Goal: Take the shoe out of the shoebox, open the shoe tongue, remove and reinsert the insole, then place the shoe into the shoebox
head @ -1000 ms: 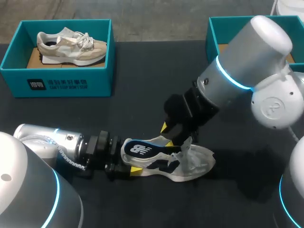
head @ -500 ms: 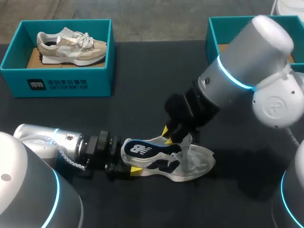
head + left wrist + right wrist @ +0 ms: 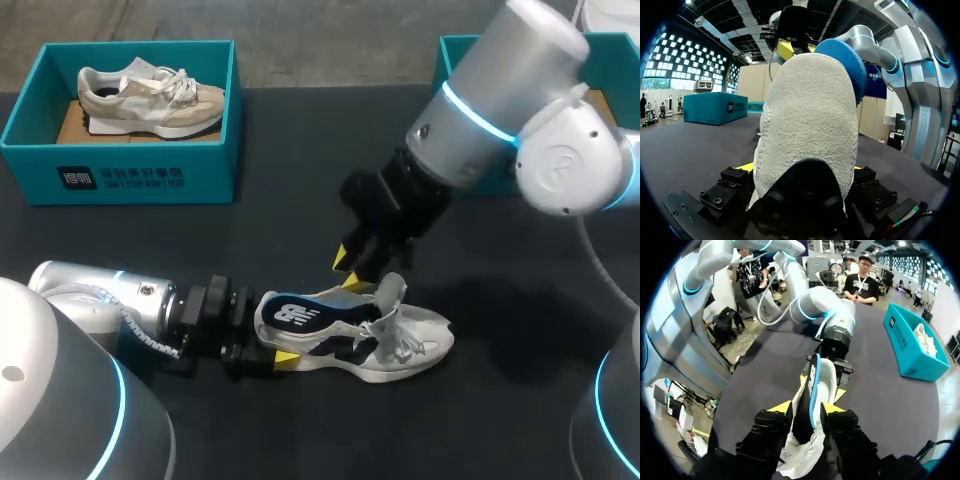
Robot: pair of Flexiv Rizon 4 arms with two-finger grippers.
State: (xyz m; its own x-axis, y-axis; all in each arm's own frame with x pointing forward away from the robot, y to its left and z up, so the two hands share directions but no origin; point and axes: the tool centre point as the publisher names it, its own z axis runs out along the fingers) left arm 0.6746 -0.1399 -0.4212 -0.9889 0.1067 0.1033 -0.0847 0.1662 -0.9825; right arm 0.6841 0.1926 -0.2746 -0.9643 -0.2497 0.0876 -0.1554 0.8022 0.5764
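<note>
Shoe: white, out of its box and resting on the dark bench close to my side, with the heel toward my left arm and the toe pointing right.
Insole: dark blue with a white mark. It is partly out of the shoe and sticks up over the heel end; from the right wrist I see it edge-on.
Tongue: pulled up and standing nearly upright above the loose laces.
Left tool: low on the bench and clamped on the heel from both sides. In the left wrist view the heel fills the gap between the yellow tips.
Right tool: hanging just above the shoe's opening, beside the tongue. I read its fingers as parted and gripping nothing. From its own wrist camera the shoe lies below and ahead of the two tips.
Shoebox: teal, at the far left of the bench, well apart from the white shoe, with a beige shoe inside.
Second teal box: at the far right, partly hidden behind my right arm.
Bench: dark and matte.
</note>
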